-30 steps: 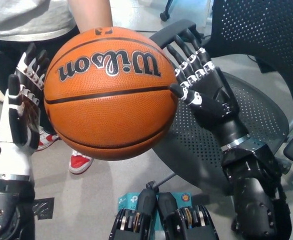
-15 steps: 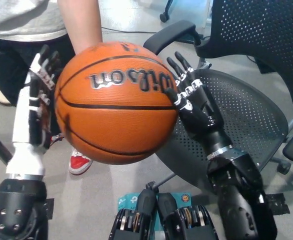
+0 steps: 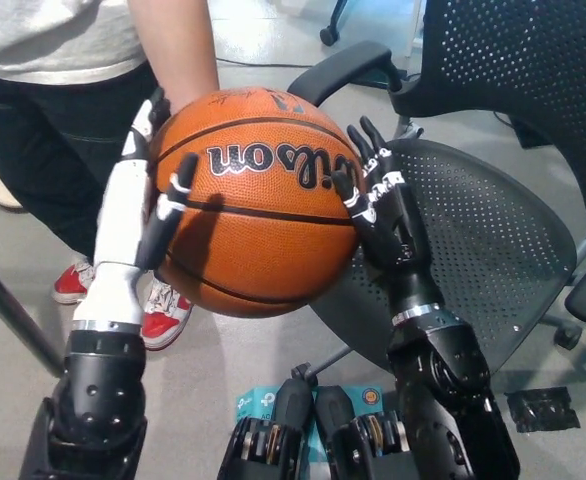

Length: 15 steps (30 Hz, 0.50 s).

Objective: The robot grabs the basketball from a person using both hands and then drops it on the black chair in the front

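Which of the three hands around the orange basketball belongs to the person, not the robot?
The bare forearm and hand coming down behind the orange Wilson basketball. The robot's white left hand and black right hand press its sides.

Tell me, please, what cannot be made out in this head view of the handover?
- The person's hand: behind the basketball, so its grip is unseen.
- Palms of the left hand and right hand: pressed to the ball, contact hidden.
- Black chair: backrest cut by the top and right edges.
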### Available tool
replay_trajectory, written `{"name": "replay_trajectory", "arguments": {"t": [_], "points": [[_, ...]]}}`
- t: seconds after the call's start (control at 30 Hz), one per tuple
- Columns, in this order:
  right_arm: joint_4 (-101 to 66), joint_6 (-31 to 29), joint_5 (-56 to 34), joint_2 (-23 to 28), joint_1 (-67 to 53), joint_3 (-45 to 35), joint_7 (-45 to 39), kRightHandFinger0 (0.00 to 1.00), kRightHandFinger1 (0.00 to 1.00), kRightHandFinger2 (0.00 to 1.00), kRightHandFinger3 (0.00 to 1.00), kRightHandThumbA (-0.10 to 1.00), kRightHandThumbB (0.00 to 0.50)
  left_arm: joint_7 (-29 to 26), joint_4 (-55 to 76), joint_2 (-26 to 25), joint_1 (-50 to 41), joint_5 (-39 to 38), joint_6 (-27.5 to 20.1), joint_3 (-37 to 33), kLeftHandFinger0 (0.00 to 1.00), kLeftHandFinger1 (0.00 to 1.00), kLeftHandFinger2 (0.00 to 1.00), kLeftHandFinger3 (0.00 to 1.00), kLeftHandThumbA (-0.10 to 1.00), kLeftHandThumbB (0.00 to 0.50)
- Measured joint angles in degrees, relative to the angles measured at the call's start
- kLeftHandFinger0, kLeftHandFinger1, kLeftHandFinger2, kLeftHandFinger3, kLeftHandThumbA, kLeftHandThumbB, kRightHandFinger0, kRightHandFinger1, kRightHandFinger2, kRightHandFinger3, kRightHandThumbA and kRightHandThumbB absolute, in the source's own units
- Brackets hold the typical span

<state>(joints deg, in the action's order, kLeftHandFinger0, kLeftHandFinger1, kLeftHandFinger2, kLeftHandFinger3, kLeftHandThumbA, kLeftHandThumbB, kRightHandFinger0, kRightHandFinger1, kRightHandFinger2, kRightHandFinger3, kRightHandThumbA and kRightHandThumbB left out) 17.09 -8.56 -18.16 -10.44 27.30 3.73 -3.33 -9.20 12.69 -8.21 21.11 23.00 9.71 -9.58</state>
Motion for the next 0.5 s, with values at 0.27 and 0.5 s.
{"name": "replay_trajectory", "arguments": {"t": [0.27,0.5], "points": [[0.5,0.0,-1.8,-1.2,0.0,-0.7,1.1,1.00,1.00,1.00,1.00,1.00,0.284,0.6,-0.9,-6.2,2.8,10.0,2.2,-5.6,1.00,1.00,1.00,1.00,1.00,0.269],[0.3,0.8,-4.3,-2.4,0.0,-2.3,1.9,1.00,1.00,1.00,1.00,1.00,0.282,3.4,-0.9,-8.4,6.4,14.8,4.7,-8.4,1.00,1.00,1.00,1.00,1.00,0.186]]}}
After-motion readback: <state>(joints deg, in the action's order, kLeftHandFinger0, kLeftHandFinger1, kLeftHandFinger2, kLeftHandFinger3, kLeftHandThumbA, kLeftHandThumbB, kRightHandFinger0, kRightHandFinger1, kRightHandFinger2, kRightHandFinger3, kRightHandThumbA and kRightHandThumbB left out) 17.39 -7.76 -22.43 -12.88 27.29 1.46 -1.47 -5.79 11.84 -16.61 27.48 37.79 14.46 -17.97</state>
